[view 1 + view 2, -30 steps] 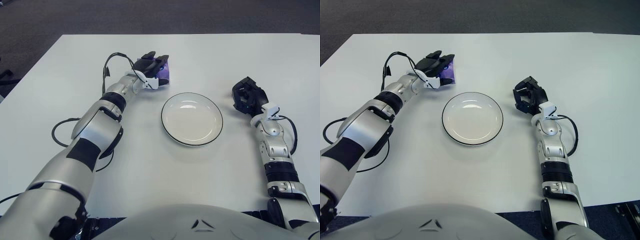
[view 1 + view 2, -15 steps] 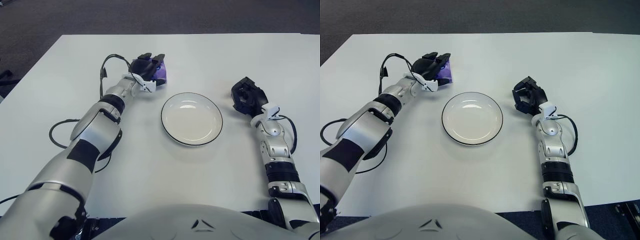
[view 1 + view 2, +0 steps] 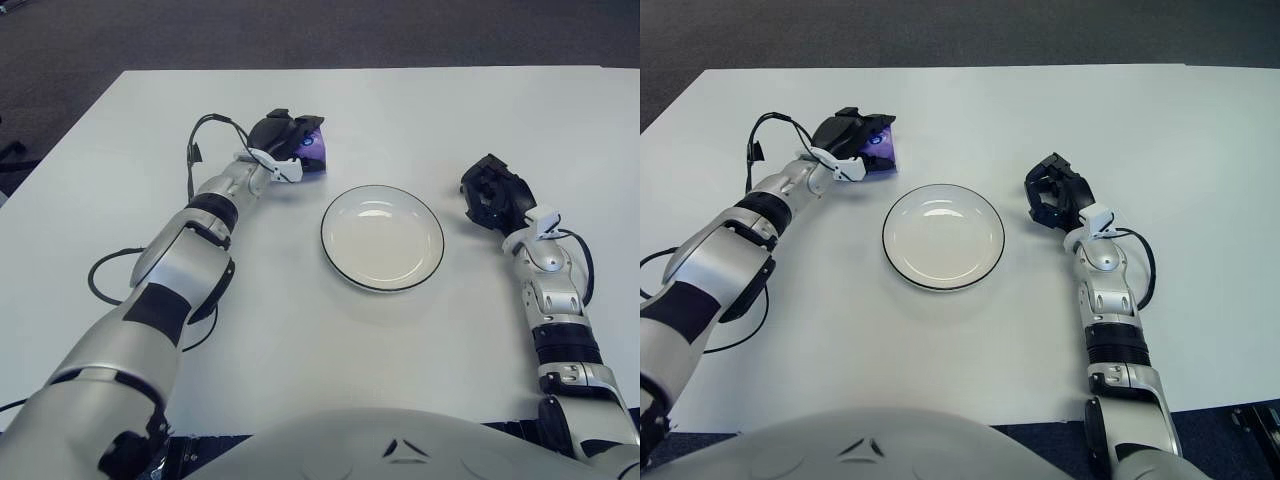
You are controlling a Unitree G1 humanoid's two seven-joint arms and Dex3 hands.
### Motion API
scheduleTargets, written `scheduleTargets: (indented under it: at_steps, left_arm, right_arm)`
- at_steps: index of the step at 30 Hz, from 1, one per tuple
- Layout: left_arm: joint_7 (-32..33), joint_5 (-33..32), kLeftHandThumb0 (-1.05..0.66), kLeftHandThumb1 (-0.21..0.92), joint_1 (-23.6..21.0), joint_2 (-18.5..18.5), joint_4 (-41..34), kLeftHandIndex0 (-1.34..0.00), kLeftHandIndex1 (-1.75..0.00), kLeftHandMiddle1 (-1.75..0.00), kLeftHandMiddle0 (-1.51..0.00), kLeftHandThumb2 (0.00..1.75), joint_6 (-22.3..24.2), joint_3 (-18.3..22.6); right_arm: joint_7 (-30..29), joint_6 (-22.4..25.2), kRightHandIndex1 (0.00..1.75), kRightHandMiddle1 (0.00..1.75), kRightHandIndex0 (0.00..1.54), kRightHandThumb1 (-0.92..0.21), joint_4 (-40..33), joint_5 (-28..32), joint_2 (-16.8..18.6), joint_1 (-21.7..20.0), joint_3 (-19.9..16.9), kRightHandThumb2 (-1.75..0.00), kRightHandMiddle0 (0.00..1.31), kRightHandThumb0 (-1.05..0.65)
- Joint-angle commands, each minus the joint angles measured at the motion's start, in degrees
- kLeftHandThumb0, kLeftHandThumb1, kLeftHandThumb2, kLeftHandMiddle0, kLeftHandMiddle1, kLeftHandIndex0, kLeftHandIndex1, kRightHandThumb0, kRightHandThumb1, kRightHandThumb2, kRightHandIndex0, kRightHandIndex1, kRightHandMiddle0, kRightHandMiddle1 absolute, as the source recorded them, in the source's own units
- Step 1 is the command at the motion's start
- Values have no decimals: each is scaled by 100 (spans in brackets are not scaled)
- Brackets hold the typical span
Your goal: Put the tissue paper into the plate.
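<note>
Left eye view: purple tissue paper [image 3: 312, 155] (long axis hidden under the fingers) sits up-left of the plate [image 3: 382, 237], apart from its rim, with the left hand [image 3: 283, 137] curled over it. Right hand [image 3: 492, 192] shows right of the plate, fingers curled, empty.

even, bright light falls from above onto the white table [image 3: 420, 120], which reads slightly washed out. shadows are soft and short, hugging the arms and the plate [image 3: 383, 237]. a pale glare streak sits on the plate's far inner surface. the dark floor beyond the far edge stays dim. focus is fairly sharp across the scene, with no obvious motion blur.
</note>
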Motion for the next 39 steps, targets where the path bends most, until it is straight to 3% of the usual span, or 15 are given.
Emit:
scheduleTargets:
  at_steps: [1, 4, 7, 14, 22, 28, 39]
  left_arm:
    - [-278, -121, 34, 92, 195, 90, 69, -14, -115, -158, -35, 37, -97, 103]
    - [-333, -195, 35, 84, 193, 106, 51, -4, -157, -167, -30, 56, -152, 171]
    - [-345, -276, 36, 75, 202, 116, 28, -3, -169, -172, -31, 72, -248, 237]
    - [-361, -447, 37, 69, 148, 154, -41, -8, -174, -174, -33, 83, -616, 431]
    - [415, -319, 37, 67, 28, 215, -170, -21, -175, -175, -34, 86, -1202, 452]
    - [1329, -41, 38, 64, -99, 314, -478, -33, -175, -175, -36, 89, -1924, 364]
    - [3495, 1214, 38, 62, -451, 507, -1103, -45, -175, -175, -38, 92, -2191, -176]
  right_arm:
    - [341, 438, 175, 175, 79, -66, 599, -74, 178, 593, 298, -86, 36, -38]
    - [388, 425, 175, 175, 79, -66, 625, -83, 160, 576, 312, -86, 36, -38]
    - [427, 404, 175, 175, 80, -65, 651, -92, 146, 563, 323, -87, 36, -38]
    - [486, 391, 175, 175, 80, -64, 677, -115, 123, 546, 341, -88, 37, -39]
    - [510, 432, 175, 175, 80, -64, 646, -109, 107, 546, 350, -89, 37, -39]
    - [533, 456, 175, 175, 80, -63, 629, -100, 92, 540, 353, -90, 38, -39]
    - [575, 482, 175, 175, 80, -63, 642, -110, 57, 513, 368, -90, 38, -39]
